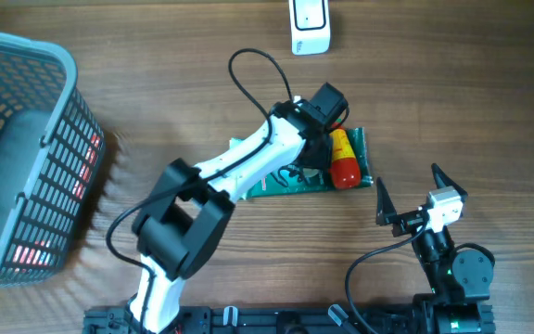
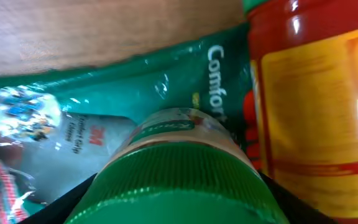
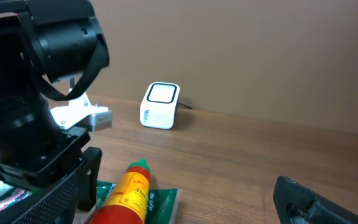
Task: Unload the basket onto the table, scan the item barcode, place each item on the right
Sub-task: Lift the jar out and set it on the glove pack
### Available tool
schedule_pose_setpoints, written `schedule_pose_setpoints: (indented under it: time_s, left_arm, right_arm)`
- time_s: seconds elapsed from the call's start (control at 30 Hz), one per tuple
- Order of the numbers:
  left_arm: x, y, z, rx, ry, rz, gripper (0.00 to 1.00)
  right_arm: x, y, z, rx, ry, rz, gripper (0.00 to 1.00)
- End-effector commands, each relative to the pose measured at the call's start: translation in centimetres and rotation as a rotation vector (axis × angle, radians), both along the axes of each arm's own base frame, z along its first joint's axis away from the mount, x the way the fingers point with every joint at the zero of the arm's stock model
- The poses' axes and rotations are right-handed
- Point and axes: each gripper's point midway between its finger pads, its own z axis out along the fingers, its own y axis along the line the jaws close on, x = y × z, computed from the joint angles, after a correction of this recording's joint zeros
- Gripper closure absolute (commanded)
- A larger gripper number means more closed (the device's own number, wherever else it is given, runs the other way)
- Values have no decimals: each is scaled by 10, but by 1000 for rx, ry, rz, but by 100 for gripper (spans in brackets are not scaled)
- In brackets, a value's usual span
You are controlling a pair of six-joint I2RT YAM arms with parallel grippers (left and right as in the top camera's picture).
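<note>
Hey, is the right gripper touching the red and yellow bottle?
Apart. The overhead view shows table between the right gripper and the bottle.

It looked like a mock shop checkout: a wooden desk point(image 1: 174, 65) carried a white barcode scanner point(image 1: 310, 26), a grey shopping basket point(image 1: 58, 158) and packaged goods such as a sauce bottle point(image 1: 342, 158)

"comfor" and "3m" printed on the green packet point(image 2: 166, 78), other labels unreadable
</note>
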Motion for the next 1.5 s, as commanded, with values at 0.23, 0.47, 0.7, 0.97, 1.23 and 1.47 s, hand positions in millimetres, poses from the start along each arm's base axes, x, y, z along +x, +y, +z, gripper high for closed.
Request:
schedule_pose_setpoints:
  time_s: [0.23,0.47,0.7,0.97,1.23,1.47]
  left_arm:
    - [36,45,72,196,-237,81,0]
    - [70,145,288,150,-699,309,0]
    - [36,344,344,89,-755,949,0]
    - [-43,501,276,-64,-434,1553,0]
    - [-99,561,175,3,-127,1797,0]
    - [-143,568,95,223,134,2021,13]
  right_arm:
    - [-1,4,2,-13,-13,20,0]
    - [-1,4,2,-13,-13,20,0]
    - [-1,4,2,-13,-13,20,0]
    - [-1,4,2,-13,-13,20,0]
    - [-1,4,2,-13,-13,20,0]
    - [-1,4,2,-13,-13,20,0]
